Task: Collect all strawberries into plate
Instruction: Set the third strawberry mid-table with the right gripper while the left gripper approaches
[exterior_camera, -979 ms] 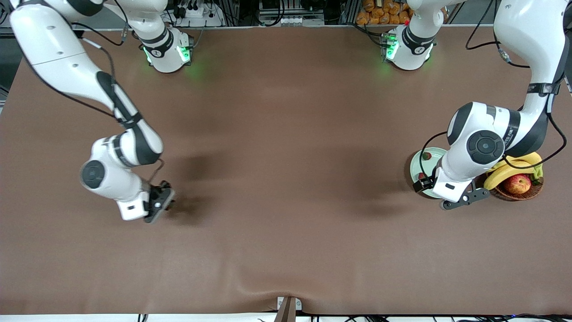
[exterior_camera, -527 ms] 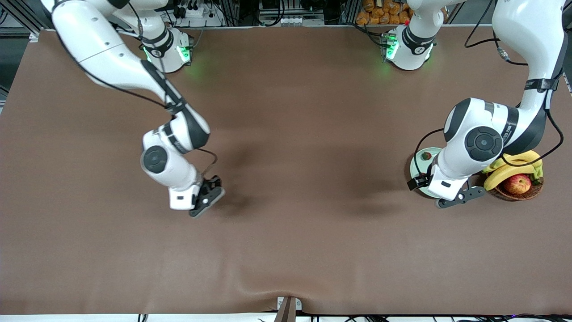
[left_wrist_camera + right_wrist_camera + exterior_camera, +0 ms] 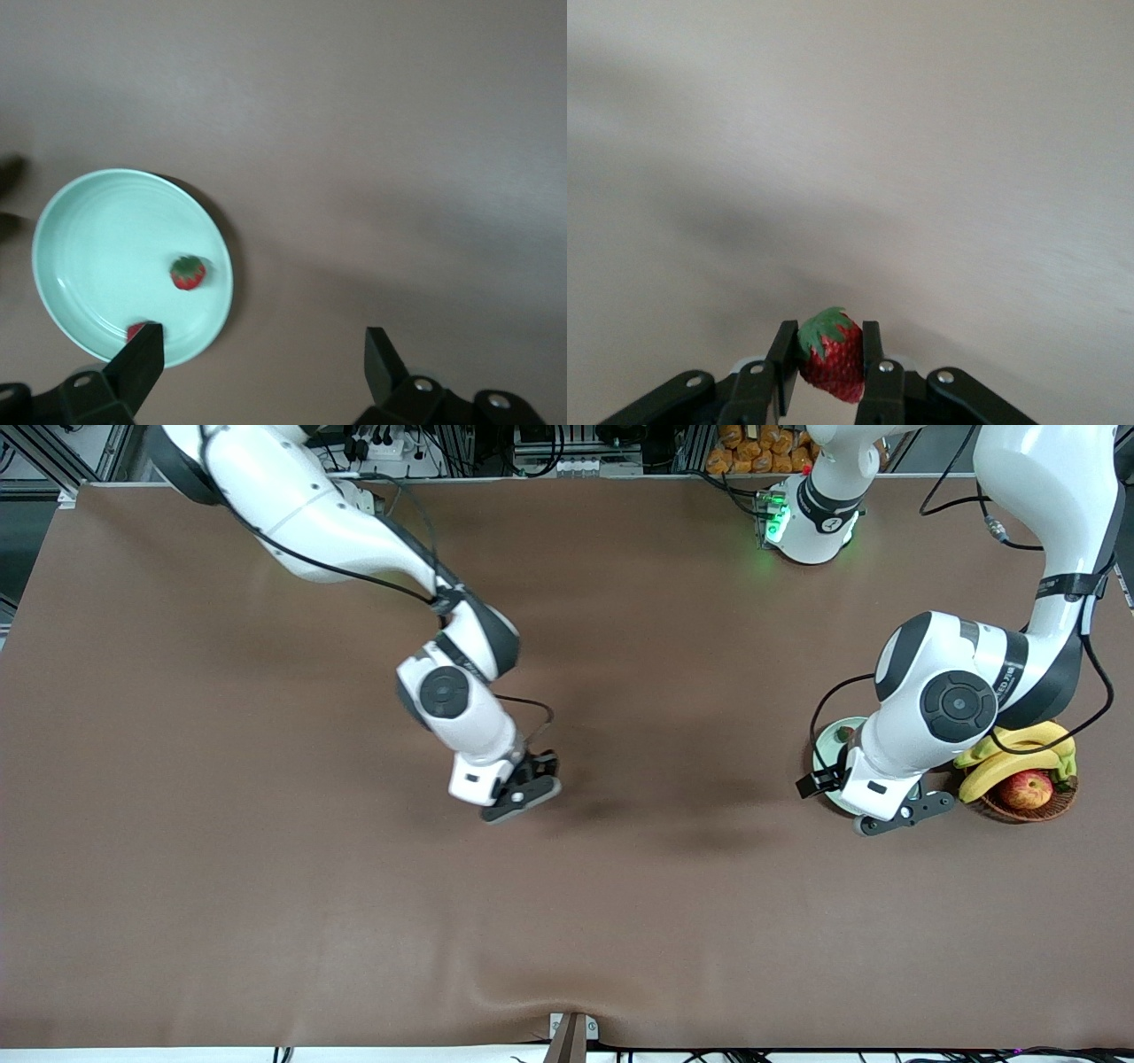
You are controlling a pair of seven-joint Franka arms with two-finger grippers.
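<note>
My right gripper (image 3: 827, 336) is shut on a red strawberry (image 3: 833, 356) with a green cap and holds it in the air over the bare middle of the table (image 3: 521, 786). The pale mint plate (image 3: 89, 230) lies toward the left arm's end, beside the basket. One strawberry (image 3: 188, 272) lies in it. A second strawberry (image 3: 135, 331) shows at the rim, half hidden by a finger. My left gripper (image 3: 261, 347) hangs open and empty over the plate's rim and the cloth next to it. In the front view the left arm covers most of the plate (image 3: 828, 748).
A brown wicker basket (image 3: 1054, 804) with bananas (image 3: 1019, 757) and an apple (image 3: 1026, 788) stands right beside the plate, under the left arm's elbow. Brown cloth covers the whole table.
The right arm has swept from its own end of the table to the middle, carrying the strawberry toward the plate. The left arm has drifted slightly over the plate.
</note>
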